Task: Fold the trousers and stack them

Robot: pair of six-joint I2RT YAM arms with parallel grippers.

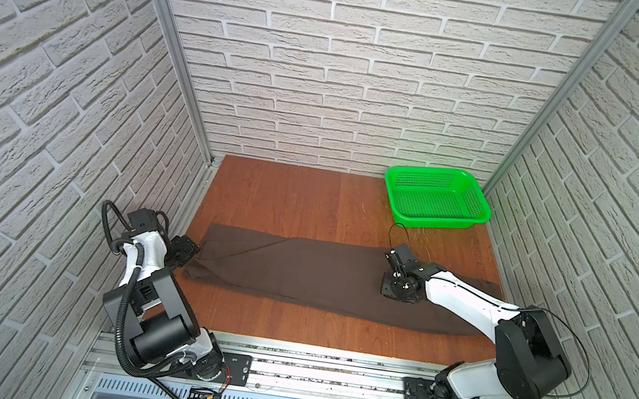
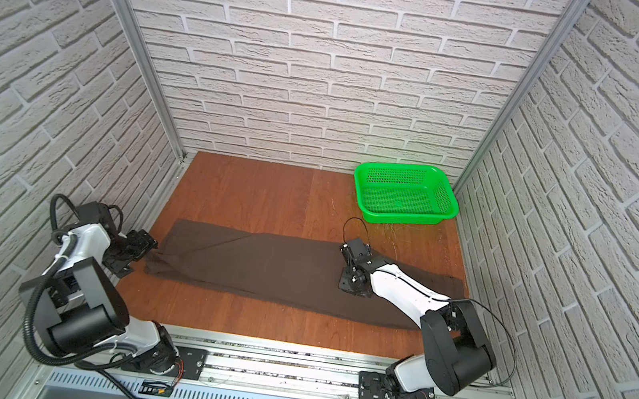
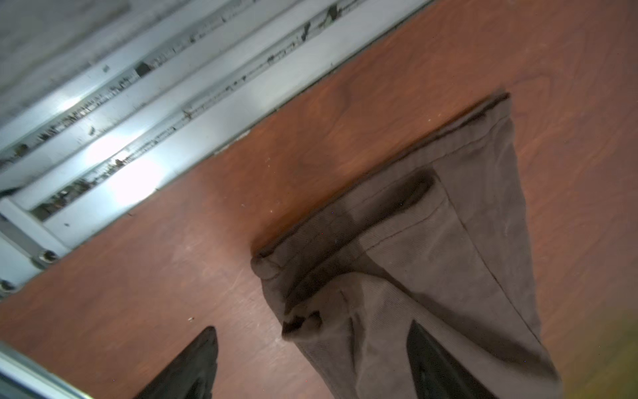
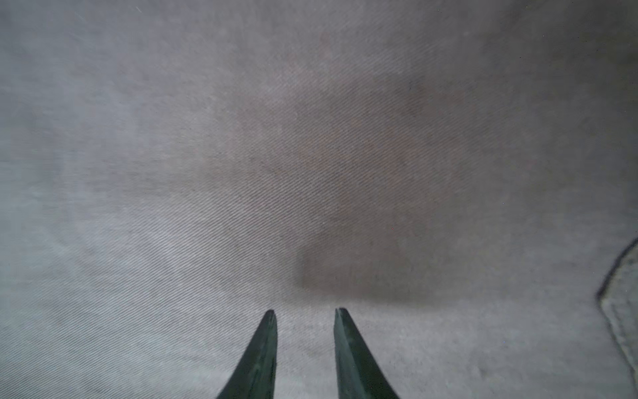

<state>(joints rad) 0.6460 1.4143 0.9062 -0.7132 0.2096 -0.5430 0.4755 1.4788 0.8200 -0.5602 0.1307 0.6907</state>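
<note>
The dark brown trousers (image 1: 319, 280) (image 2: 279, 270) lie flat in a long band across the wooden table (image 1: 287, 204), leg hems at the left end. My left gripper (image 1: 187, 252) (image 2: 137, 246) hovers at that end and is open wide. In the left wrist view the bunched hem (image 3: 303, 321) sits between the spread fingers (image 3: 203, 352), ungripped. My right gripper (image 1: 398, 288) (image 2: 355, 283) points down onto the trousers' right half. In the right wrist view its tips (image 4: 305, 312) stand a narrow gap apart over flat fabric (image 4: 310, 172), pinching nothing.
A green perforated basket (image 1: 432, 223) (image 2: 403, 220) with nothing in it stands at the back right corner. Brick-patterned walls close in three sides. An aluminium rail (image 1: 328, 378) (image 3: 138, 138) runs along the table's front edge.
</note>
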